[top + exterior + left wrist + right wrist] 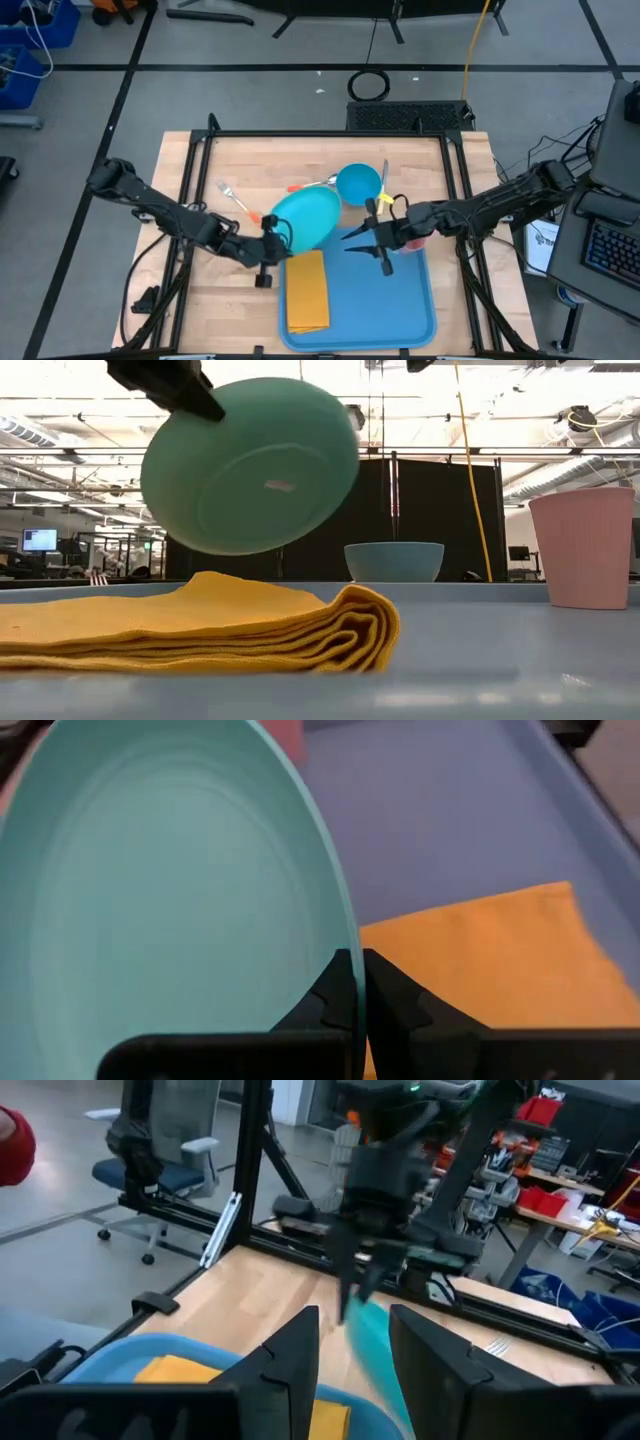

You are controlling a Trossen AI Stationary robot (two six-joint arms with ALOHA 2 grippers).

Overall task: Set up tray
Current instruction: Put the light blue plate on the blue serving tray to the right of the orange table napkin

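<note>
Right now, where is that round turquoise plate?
The plate hangs tilted in the air, pinched at its rim by the left gripper, over the far left corner of the blue tray, just above the folded yellow cloth.

Blue tray [400, 300], plain and unpatterned. On it, a folded yellow-orange cloth [308, 290], solid colour. The plate [305, 218] is turquoise, with faint concentric rings on its face in the left wrist view. A deeper blue bowl [358, 183], and a pink cup [584, 547] with fine vertical ribbing. The desk [200, 300] is pale wood grain, framed in black. Both arms and each tool: dark, near black.
</note>
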